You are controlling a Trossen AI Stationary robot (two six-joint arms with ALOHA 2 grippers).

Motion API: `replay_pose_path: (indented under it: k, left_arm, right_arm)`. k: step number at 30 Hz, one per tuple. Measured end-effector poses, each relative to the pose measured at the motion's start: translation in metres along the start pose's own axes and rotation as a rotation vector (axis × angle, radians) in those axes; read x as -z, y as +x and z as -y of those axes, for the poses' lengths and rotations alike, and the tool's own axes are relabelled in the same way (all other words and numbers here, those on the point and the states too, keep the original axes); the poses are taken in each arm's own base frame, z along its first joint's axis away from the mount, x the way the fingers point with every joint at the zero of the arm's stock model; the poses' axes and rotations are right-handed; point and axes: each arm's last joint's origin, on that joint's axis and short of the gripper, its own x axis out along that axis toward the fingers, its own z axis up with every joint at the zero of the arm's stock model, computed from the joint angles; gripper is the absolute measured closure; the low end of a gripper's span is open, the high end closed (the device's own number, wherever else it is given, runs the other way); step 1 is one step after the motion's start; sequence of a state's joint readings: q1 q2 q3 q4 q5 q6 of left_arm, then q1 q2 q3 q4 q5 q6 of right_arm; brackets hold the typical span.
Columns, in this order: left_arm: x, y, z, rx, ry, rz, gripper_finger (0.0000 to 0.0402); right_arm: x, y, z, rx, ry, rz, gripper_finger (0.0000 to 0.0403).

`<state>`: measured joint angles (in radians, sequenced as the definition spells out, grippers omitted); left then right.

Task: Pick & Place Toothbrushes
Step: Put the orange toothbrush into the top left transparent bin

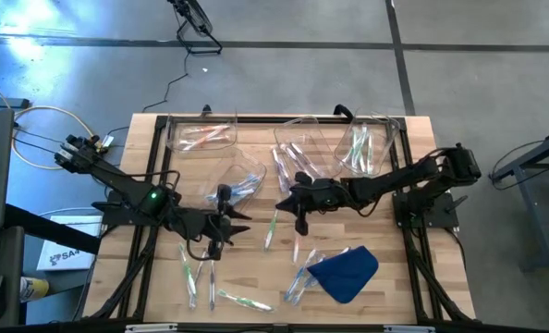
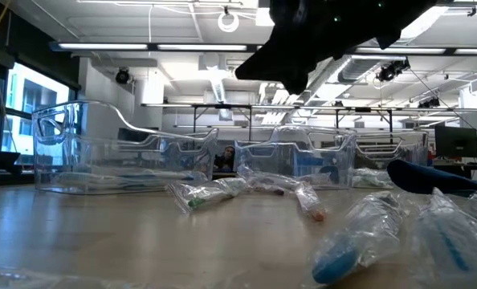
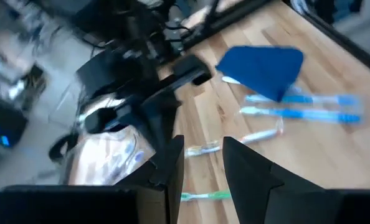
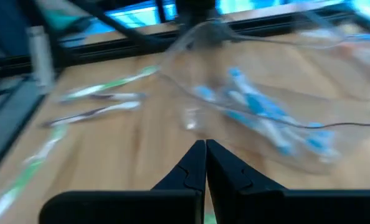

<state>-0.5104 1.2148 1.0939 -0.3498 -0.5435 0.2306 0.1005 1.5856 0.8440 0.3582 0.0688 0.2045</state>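
Closest to the low camera, wrapped toothbrushes [image 2: 359,241] lie on the desk [image 1: 117,268], one with a blue head. From overhead I read the desk as a clock face. My left gripper [image 1: 225,222] hangs over the desk at about 8 o'clock of centre, fingers parted by a modest gap with nothing between them in the left wrist view. My right gripper [image 1: 299,202] hovers near the centre, its fingers pressed together and holding nothing.

More toothbrushes are scattered at 7 o'clock, green-accented ones [image 1: 188,273] lying loose on the wood. One lies between the two grippers [image 1: 271,229]. At 5 o'clock a blue cloth [image 1: 347,272] rests beside a few blue-accented brushes [image 1: 298,282].

Clear plastic bins sit along the far side: one at 11 o'clock [image 1: 201,136] holding pinkish brushes, one at 1 o'clock [image 1: 362,146] with greenish ones, one near 12 o'clock [image 1: 298,148]. A fourth bin [image 1: 242,180], just beside my left gripper, holds blue brushes.
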Motion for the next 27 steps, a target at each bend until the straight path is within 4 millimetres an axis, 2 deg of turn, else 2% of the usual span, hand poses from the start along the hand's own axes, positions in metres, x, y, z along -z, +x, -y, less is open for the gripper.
replay_pose_path:
  k: [5,10,12,15,17,21,25,27]
  left_arm:
    - [-0.001,0.0,-0.002,-0.05,-0.229,0.009,0.0295]
    - [-0.001,0.0,-0.002,-0.052,-0.316,0.006,0.0295]
    - [-0.001,0.0,-0.002,-0.065,-0.298,0.01,0.0295]
    - [-0.001,-0.002,-0.003,-0.184,-0.16,-0.012,0.0295]
    - [-0.002,-0.014,-0.004,-0.286,-0.113,-0.014,0.0295]
    - [-0.002,-0.054,-0.012,-0.42,-0.072,0.009,0.0295]
    - [0.016,-0.091,-0.022,-0.398,-0.039,0.03,0.0295]
    - [0.029,-0.099,-0.026,-0.392,-0.032,0.026,0.0295]
  right_arm:
    - [0.001,0.0,-0.004,-0.091,0.046,-0.023,0.0399]
    - [0.001,0.0,-0.005,-0.094,0.085,-0.026,0.0399]
    - [0.001,0.0,-0.004,-0.053,0.088,-0.016,0.0399]
    - [0.0,0.0,-0.002,0.005,0.133,0.001,0.0399]
    - [-0.001,0.0,-0.001,0.011,0.138,0.015,0.0399]
    - [-0.001,0.0,-0.003,-0.012,0.134,0.018,0.0399]
    - [-0.002,0.0,-0.003,-0.012,0.137,0.023,0.0399]
    - [-0.002,0.0,-0.002,-0.005,0.139,0.028,0.0399]
